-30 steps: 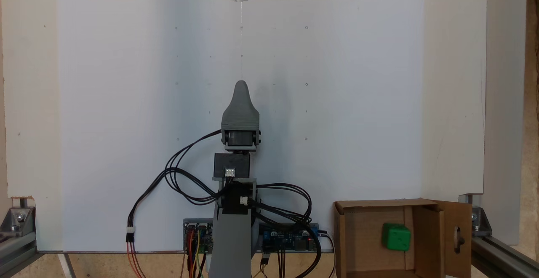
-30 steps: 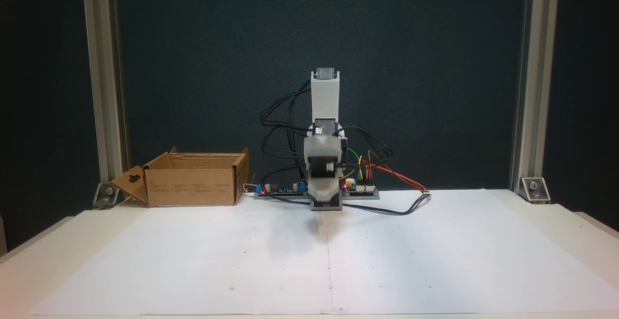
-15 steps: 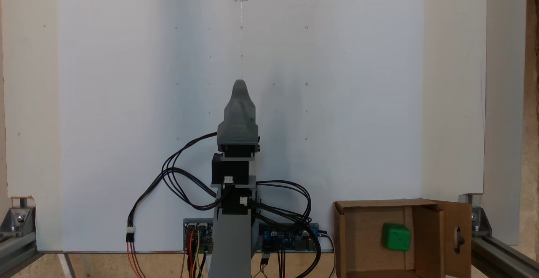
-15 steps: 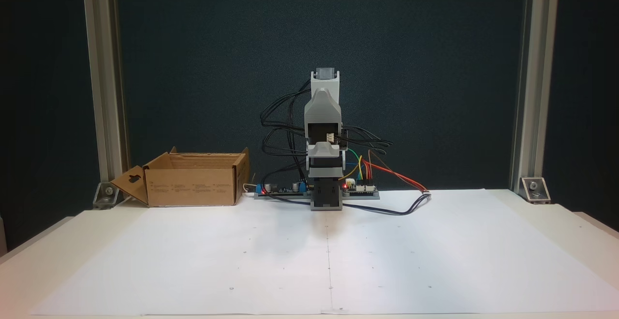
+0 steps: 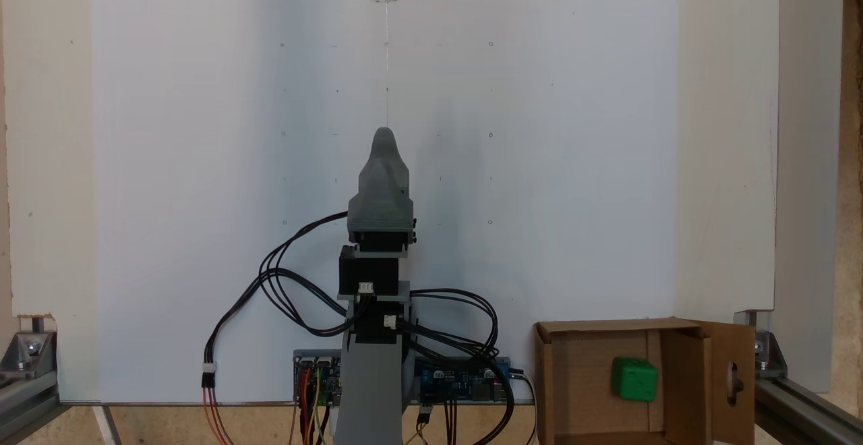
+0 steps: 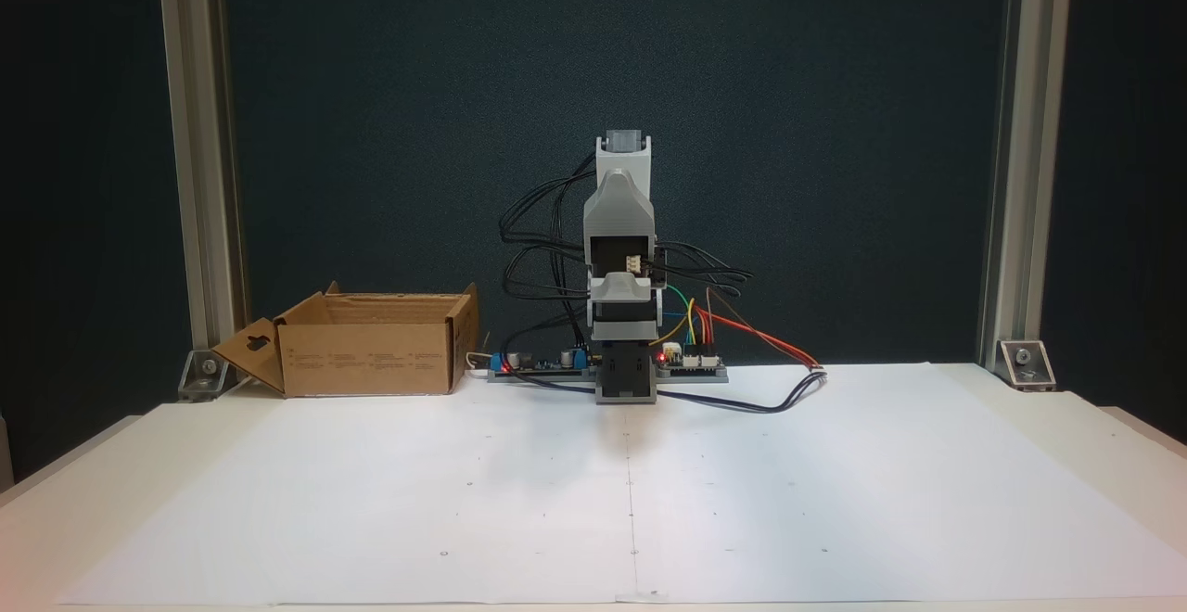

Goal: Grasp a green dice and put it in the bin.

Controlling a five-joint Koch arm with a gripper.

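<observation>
- The green dice (image 5: 634, 379) lies inside the cardboard box (image 5: 559, 377) at the lower right of the frame in a fixed view, resting on the box floor, right of its middle and near the inner flap.
- In the other fixed view the same box (image 6: 371, 357) sits at the left middle of the frame, on the table (image 6: 278, 501) beside the arm's base; its walls hide the dice there.
- Judged from this, the task looks done: the dice is in the bin and nothing holds it. Nothing seems left except for the arm to rest.
- The arm (image 5: 377, 276) stands folded over its base at the bottom centre of the frame in the view from above, well apart from the box.
- The pincer (image 5: 384, 155) points toward the middle of the white sheet (image 5: 202, 162), its tip at the thin centre line.
- In the front-on view the arm (image 6: 623, 223) rises as a compact upright stack, the links tucked one before another, with the cables (image 6: 538, 250) looping out on both sides.
- Its jaws show one above the other in the front-on view, clearly apart; nothing green shows at them.
</observation>
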